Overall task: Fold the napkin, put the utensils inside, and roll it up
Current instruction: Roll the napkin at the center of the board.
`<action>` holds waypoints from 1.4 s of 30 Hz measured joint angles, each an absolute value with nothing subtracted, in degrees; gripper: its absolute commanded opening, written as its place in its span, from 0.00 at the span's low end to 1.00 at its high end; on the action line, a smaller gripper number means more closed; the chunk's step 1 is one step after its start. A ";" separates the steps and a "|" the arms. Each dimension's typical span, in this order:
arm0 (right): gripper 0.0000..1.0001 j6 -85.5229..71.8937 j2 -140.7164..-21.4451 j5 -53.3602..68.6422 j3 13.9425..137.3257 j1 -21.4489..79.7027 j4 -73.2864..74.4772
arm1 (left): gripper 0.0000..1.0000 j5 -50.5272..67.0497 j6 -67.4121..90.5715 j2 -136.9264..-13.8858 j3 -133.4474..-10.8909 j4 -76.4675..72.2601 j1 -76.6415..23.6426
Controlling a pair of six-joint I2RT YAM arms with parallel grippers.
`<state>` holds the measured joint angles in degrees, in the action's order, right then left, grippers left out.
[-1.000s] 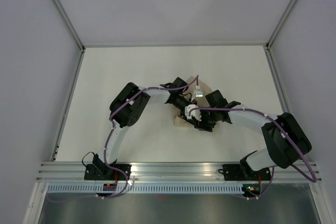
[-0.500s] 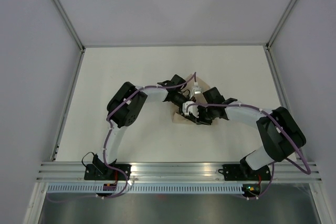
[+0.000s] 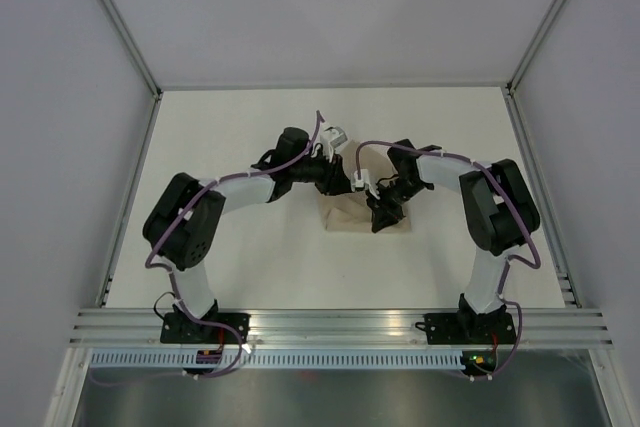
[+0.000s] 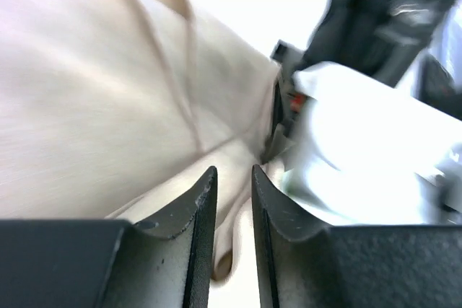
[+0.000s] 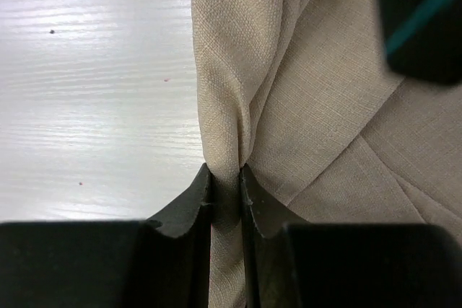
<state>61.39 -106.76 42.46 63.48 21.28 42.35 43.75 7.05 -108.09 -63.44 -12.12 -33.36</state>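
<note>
Right gripper (image 5: 225, 174) pinches a bunched fold of the napkin (image 5: 325, 106), which lies on the table (image 3: 230, 147) between the 2 arms. Left gripper (image 4: 229, 185) sits just beyond, jaws barely parted over the cloth; can't tell if it grips. Folding step probably; next needs a joint lift-and-lay. Both arms reach inward, elbows out.

Beige napkin (image 3: 346, 218) on white table (image 3: 240, 132)
</note>
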 measured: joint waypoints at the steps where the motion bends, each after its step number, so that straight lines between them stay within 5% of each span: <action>1: 0.05 61.76 -108.33 43.62 65.21 20.62 44.47 | 0.32 41.47 7.73 -105.71 -61.49 -14.26 -33.01; 16: 0.05 61.06 -123.96 49.23 82.32 17.74 65.32 | 0.36 15.11 -3.88 -85.43 -42.89 -27.53 -41.63; 31: 0.06 58.17 -132.11 48.25 92.62 17.89 76.01 | 0.43 -2.04 -30.04 -94.80 -40.25 -30.30 -59.61; 42: 0.06 56.55 -134.78 48.07 95.74 17.93 79.18 | 0.50 -4.71 -39.70 -103.33 -41.56 -31.97 -63.11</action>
<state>56.55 -134.78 48.07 95.74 17.93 79.18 -4.71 -39.70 -103.33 -41.56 -31.97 -63.11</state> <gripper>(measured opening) 0.217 0.498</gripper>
